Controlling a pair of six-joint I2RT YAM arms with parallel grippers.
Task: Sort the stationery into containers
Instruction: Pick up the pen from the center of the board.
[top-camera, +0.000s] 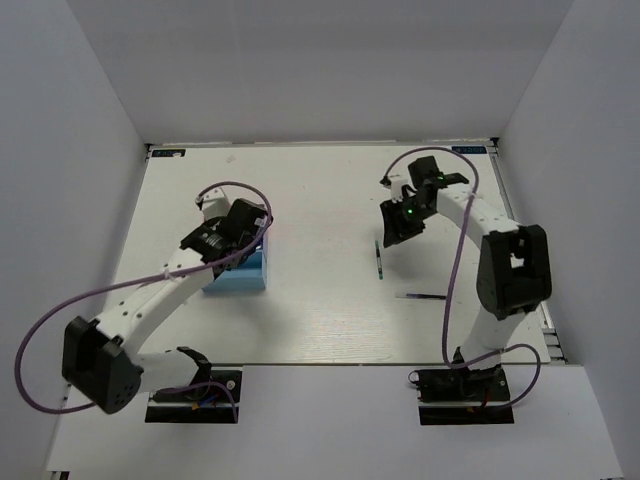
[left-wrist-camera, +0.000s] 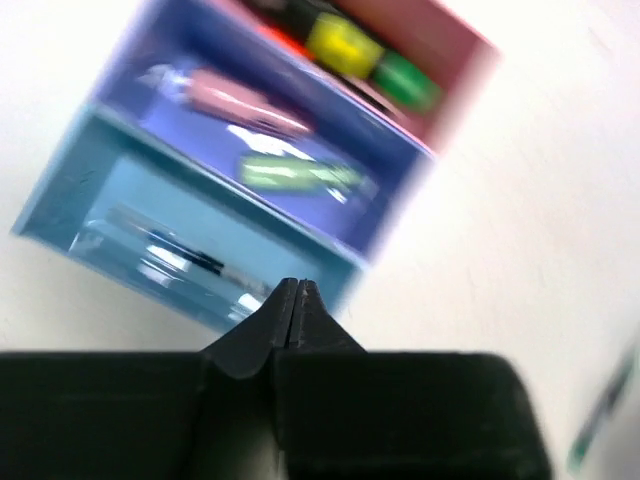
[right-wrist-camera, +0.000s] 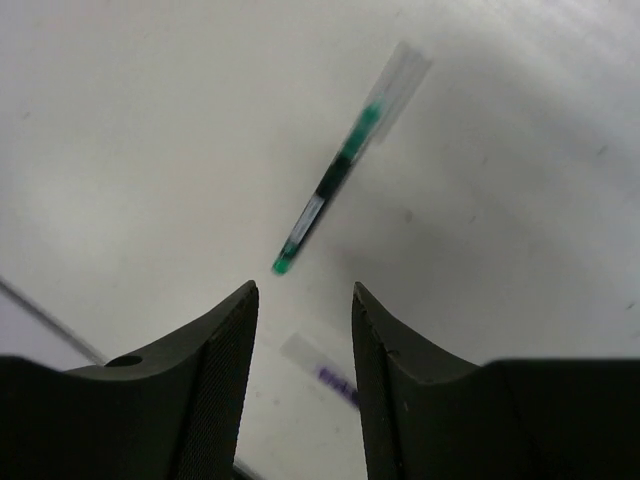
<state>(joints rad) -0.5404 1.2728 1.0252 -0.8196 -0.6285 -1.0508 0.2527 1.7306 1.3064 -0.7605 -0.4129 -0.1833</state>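
Note:
The organizer (top-camera: 240, 276) lies under my left gripper (top-camera: 240, 222). In the left wrist view its magenta-pink bin (left-wrist-camera: 450, 60) holds markers with yellow (left-wrist-camera: 343, 42) and green caps (left-wrist-camera: 408, 82). The dark blue bin (left-wrist-camera: 190, 110) holds a pink (left-wrist-camera: 245, 100) and a green capsule piece (left-wrist-camera: 295, 173). The light blue bin (left-wrist-camera: 95, 185) holds a thin pen (left-wrist-camera: 175, 255). My left gripper (left-wrist-camera: 295, 287) is shut and empty above that bin's near corner. My right gripper (right-wrist-camera: 303, 290) is open above the table, just short of a green pen (right-wrist-camera: 340, 180), which also shows in the top view (top-camera: 380, 258).
A second thin pen with purple markings (right-wrist-camera: 325, 368) lies on the table below my right gripper's open jaws; the top view shows it (top-camera: 425, 296) right of the green pen. White walls enclose the table on three sides.

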